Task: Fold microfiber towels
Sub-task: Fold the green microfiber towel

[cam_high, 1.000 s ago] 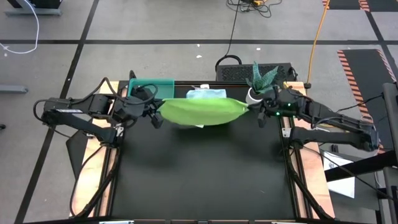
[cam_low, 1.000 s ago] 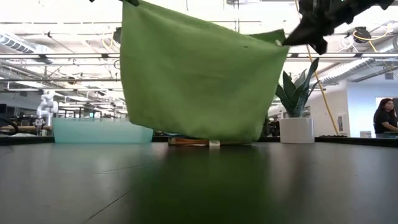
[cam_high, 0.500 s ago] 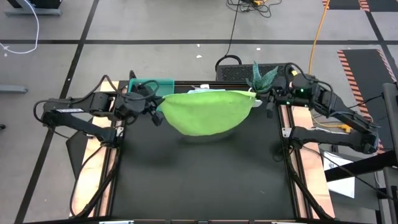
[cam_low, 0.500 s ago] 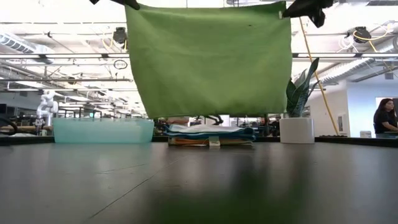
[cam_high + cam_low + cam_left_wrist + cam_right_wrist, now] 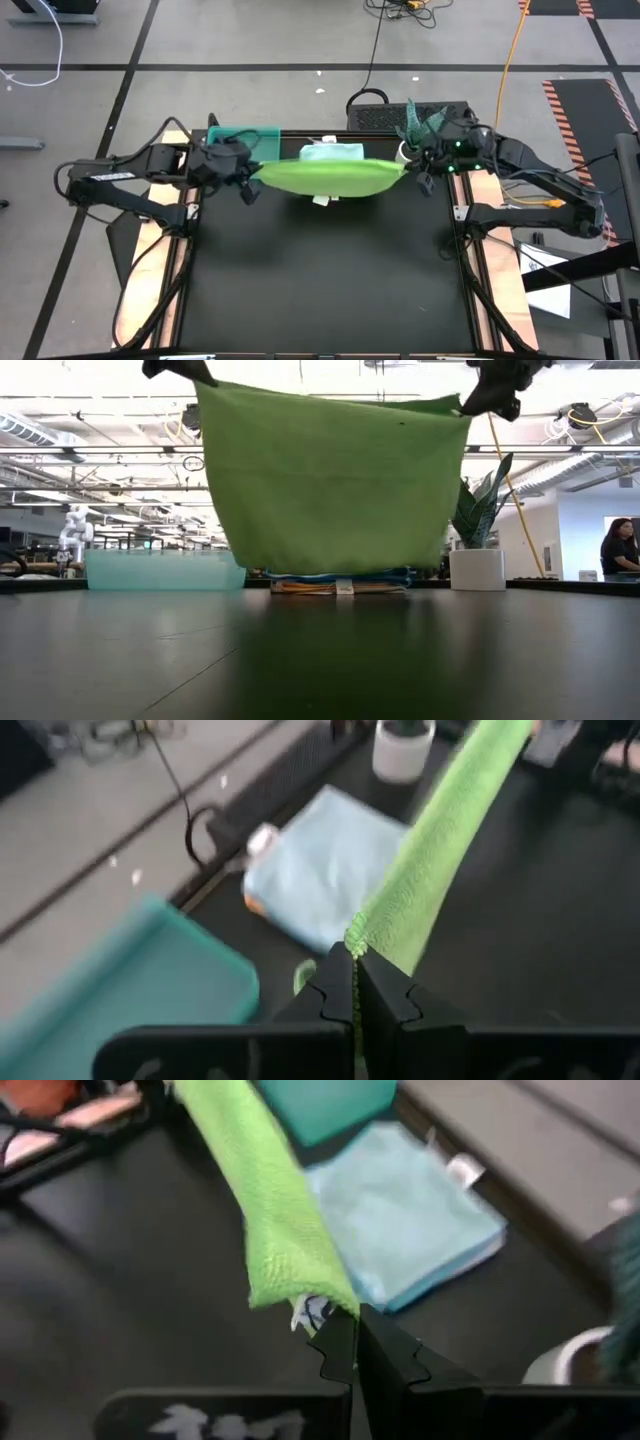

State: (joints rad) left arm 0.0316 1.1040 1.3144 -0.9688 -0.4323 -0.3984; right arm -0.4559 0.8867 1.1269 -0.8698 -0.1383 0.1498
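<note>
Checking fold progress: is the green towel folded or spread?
Spread: the green towel hangs as one flat sheet, its top corners pinched by left gripper and right gripper.

Bright, even light from above; ceiling lamps show in the low view, w/ white glare at the top. The green towel (image 5: pixel 335 485) throws a soft dark shadow on the black worktop (image 5: pixel 320 660), which is a bit shiny. Worktop close to the low cam is out of focus. Both wrist views are blurry, esp. far things. High view is sharp, no strong shadows.
</note>
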